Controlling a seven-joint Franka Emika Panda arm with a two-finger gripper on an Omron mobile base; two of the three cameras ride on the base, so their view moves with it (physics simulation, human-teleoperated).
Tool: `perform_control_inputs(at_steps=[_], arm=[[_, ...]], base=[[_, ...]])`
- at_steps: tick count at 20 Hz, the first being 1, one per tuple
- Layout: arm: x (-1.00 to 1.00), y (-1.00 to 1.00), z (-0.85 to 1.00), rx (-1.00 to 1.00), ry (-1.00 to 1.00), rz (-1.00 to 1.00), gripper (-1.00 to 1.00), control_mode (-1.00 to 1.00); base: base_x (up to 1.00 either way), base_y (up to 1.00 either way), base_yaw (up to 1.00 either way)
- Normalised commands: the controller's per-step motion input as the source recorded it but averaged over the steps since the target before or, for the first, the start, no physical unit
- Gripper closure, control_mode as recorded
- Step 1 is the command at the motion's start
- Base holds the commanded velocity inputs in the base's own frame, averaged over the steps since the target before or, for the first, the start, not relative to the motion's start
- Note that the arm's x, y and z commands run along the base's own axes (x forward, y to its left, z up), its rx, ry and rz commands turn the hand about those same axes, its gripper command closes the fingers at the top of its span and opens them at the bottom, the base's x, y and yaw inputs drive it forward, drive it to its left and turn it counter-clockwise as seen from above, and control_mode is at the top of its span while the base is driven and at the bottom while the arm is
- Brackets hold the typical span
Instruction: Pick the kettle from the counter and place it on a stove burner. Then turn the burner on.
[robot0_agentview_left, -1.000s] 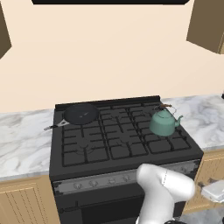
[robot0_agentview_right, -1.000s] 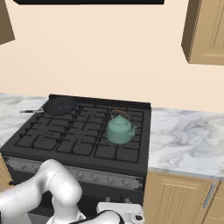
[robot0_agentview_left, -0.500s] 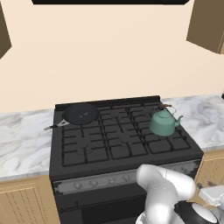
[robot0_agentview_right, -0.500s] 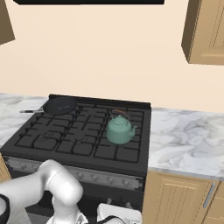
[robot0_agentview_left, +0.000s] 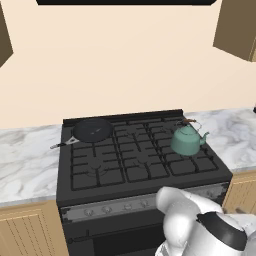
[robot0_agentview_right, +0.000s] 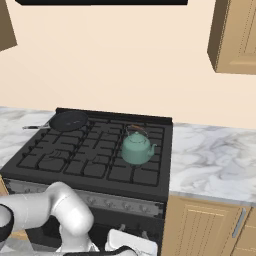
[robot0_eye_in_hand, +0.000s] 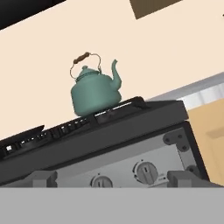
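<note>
While the end effector (robot0_eye_in_hand: 112, 180) sits low in front of the stove's control panel, its two dark fingertips (robot0_eye_in_hand: 41, 178) rise wide apart at the bottom of the hand view and hold nothing; the jaws stand fully spread. Just ahead of it, between the tips, are two round knobs, one at (robot0_eye_in_hand: 145, 171) and a second knob (robot0_eye_in_hand: 101, 181) beside it, set in the grey front panel.

Above the panel, the kettle (robot0_eye_in_hand: 93, 89) stands upright on the black grate of the stove burner (robot0_agentview_left: 189, 159) at the right side of the cooktop, spout pointing away from the frying pan (robot0_agentview_left: 92, 129), which rests on the far left burner. So the placing step looks done, and the likely remaining work is turning the knob that serves the kettle's burner; which knob that is cannot be read from the panel.

Should the kettle need shifting, it looks rigid, smooth and probably slippery on its rounded body; the arched wire handle with its brown wooden piece (robot0_eye_in_hand: 82, 57) is the sounder place to grip. The marble tabletop (robot0_agentview_right: 215, 155) lies to either side.
</note>
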Motion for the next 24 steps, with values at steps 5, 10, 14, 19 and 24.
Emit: perform_control_inputs(at_steps=[5,10,14,19,24], arm=[[0.21,0.00,0.00,0.00,0.00,0.00,-1.00,-1.00],[0.28,0.00,0.00,0.00,0.00,0.00,-1.00,-1.00],[0.31,0.00,-0.01,0.00,0.00,0.00,-1.00,-1.00],[0.17,-0.04,-0.10,0.00,0.00,0.00,-1.00,-1.00],[0.12,-0.04,-0.09,0.00,0.00,0.00,-1.00,-1.00]], base=[[0.00,0.00,0.00],[0.00,0.00,0.00],[0.00,0.00,0.00],[0.00,0.00,0.00],[0.00,0.00,0.00]])
